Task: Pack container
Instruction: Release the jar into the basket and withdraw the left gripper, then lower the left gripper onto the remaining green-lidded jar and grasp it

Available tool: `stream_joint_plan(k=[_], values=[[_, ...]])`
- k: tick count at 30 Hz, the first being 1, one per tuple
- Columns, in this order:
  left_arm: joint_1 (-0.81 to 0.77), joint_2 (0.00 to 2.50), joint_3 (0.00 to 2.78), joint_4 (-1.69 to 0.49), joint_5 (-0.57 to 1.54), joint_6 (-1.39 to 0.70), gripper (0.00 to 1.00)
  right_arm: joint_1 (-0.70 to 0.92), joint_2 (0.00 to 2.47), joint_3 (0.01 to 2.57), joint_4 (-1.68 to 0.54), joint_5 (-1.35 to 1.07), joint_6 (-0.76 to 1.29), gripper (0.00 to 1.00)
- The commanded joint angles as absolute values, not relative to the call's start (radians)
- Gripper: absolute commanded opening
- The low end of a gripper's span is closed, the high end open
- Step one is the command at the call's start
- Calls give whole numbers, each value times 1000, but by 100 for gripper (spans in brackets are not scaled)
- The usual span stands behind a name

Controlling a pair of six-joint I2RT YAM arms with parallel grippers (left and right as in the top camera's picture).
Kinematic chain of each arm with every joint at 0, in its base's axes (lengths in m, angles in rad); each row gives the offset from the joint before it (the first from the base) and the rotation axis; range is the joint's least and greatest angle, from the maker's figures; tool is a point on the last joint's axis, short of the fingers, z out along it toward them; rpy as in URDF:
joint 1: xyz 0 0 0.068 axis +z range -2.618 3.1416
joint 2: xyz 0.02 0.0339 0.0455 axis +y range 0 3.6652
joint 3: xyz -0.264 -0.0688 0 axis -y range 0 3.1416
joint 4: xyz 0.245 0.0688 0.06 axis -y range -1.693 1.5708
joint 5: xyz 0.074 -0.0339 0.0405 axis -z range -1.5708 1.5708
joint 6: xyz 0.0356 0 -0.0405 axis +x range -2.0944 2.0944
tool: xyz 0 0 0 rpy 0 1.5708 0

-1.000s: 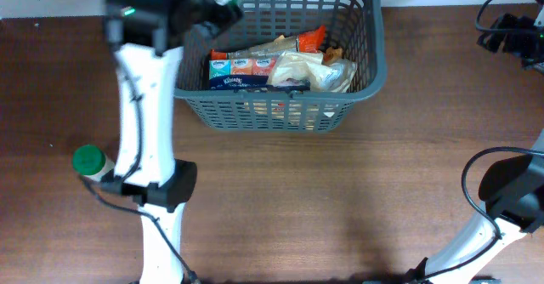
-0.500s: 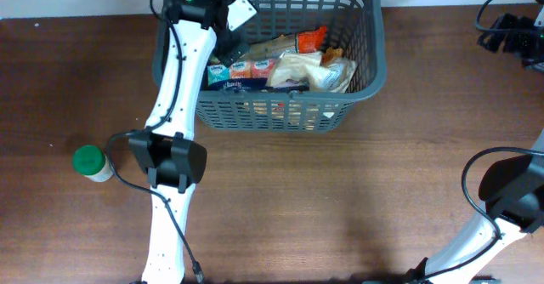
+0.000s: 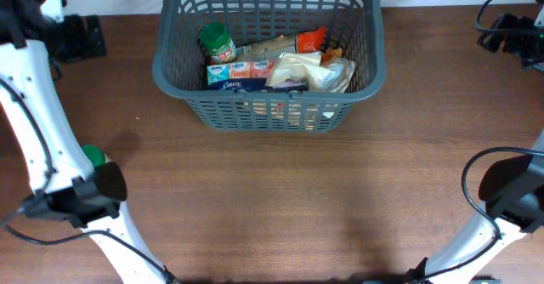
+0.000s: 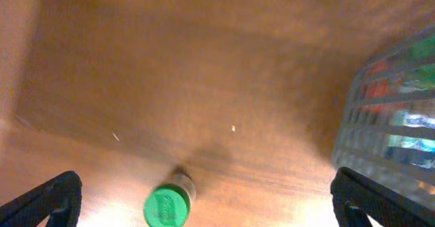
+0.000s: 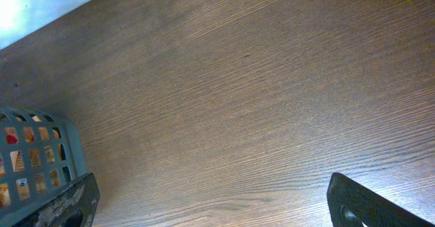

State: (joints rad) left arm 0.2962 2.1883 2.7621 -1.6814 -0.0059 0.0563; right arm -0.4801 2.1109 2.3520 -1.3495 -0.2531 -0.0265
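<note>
At top centre overhead stands the large dark grey slotted plastic basket [image 3: 255, 118], partly filled. The left hand [image 4: 204, 186], spread and empty, hangs over a small green-capped bottle [image 4: 166, 205] on the wooden counter [image 3: 297, 199]; an off-centre grab could topple it.

- 1 dark grey plastic lattice basket [image 3: 255, 114].
- 2 green-lidded round jars: first jar [image 3: 217, 42] inside the basket, second jar [image 4: 166, 205] on the table.
- 1 bundle of small tissue packs [image 3: 242, 71]; the packs within cannot be counted.
- 1 orange-ended wrapped packet [image 3: 299, 42].
- Pale clear-plastic bags [image 3: 310, 73]: at least 1; the exact count cannot be told.
- 1 brown wooden table [image 3: 340, 190].
- 2 white robot arms: left arm [image 3: 32, 118], right arm [image 3: 472, 241].
</note>
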Motion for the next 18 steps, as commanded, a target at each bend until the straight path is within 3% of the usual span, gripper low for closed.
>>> stream_joint_plan(k=[1, 4, 11, 18], values=[[393, 2211, 2584, -1683, 78, 18, 99, -485, 2096, 2346, -1346, -258, -20, 99], [440, 2211, 2428, -1688, 60, 18, 84, -485, 2096, 2346, -1346, -258, -21, 99], [466, 2211, 2075, -1665, -34, 19, 83, -485, 2096, 2346, -1346, -258, -21, 99], [480, 2211, 1929, -1507, -76, 22, 83, -485, 2096, 2346, -1346, -258, -21, 99]])
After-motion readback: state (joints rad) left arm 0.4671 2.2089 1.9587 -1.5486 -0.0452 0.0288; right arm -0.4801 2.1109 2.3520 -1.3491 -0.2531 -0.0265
